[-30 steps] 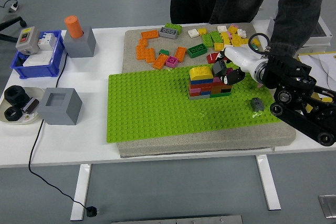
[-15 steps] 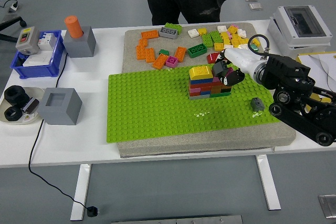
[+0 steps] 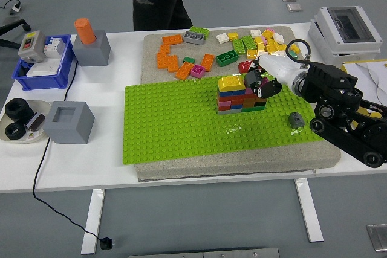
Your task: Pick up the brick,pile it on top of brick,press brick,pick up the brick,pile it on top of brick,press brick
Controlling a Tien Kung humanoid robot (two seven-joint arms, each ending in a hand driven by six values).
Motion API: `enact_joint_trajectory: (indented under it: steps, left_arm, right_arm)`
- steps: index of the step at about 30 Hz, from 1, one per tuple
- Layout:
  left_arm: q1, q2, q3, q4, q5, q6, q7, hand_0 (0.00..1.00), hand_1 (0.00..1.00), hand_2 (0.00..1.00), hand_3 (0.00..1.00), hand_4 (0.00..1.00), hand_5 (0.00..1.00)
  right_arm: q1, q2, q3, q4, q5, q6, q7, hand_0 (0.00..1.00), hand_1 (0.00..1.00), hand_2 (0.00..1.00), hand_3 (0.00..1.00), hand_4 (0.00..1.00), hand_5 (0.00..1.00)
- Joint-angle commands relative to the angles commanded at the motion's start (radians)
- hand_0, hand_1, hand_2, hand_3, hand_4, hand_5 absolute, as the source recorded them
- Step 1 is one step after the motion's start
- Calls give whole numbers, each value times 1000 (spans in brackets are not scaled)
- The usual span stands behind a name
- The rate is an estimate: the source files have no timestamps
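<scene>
While the right hand (image 3: 259,83) rests on the brick stack (image 3: 240,95), its fingers curl; whether they grip anything is unclear. A yellow brick (image 3: 231,82) tops that stack, left of the hand.

The left and near portions of the green baseplate (image 3: 175,122) are unobstructed. The brick stack (image 3: 239,95) stands at its far centre, with the right hand (image 3: 261,83) against the stack's right side and the right arm (image 3: 338,110) blocking approach from the right. A small grey brick (image 3: 295,119) sits right of the stack. Loose bricks (image 3: 199,52) crowd the far mat. Grey blocks (image 3: 69,121) occupy the left surface.
</scene>
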Motion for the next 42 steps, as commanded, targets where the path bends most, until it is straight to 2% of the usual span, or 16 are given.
enact_joint_trajectory:
  steps: [34, 40, 41, 42]
  left_arm:
    - [-3, 0, 2, 0, 1, -1, -4, 629, 584, 549, 578, 589, 279]
    - [-4, 0, 0, 0, 4, -2, -4, 629, 584, 549, 577, 585, 278]
    - [-4, 0, 0, 0, 5, -2, -4, 629, 585, 550, 575, 579, 279]
    - [-4, 0, 0, 0, 5, -2, -4, 629, 585, 550, 575, 579, 279]
  right_arm:
    - [3, 4, -8, -6, 8, 0, 2, 700, 777, 835, 672, 693, 116]
    - [5, 4, -9, -7, 9, 1, 1, 700, 780, 838, 692, 705, 116]
    - [5, 4, -9, -7, 9, 1, 1, 701, 783, 847, 766, 755, 117]
    - [5, 4, -10, -7, 9, 1, 1, 701, 783, 847, 766, 755, 117]
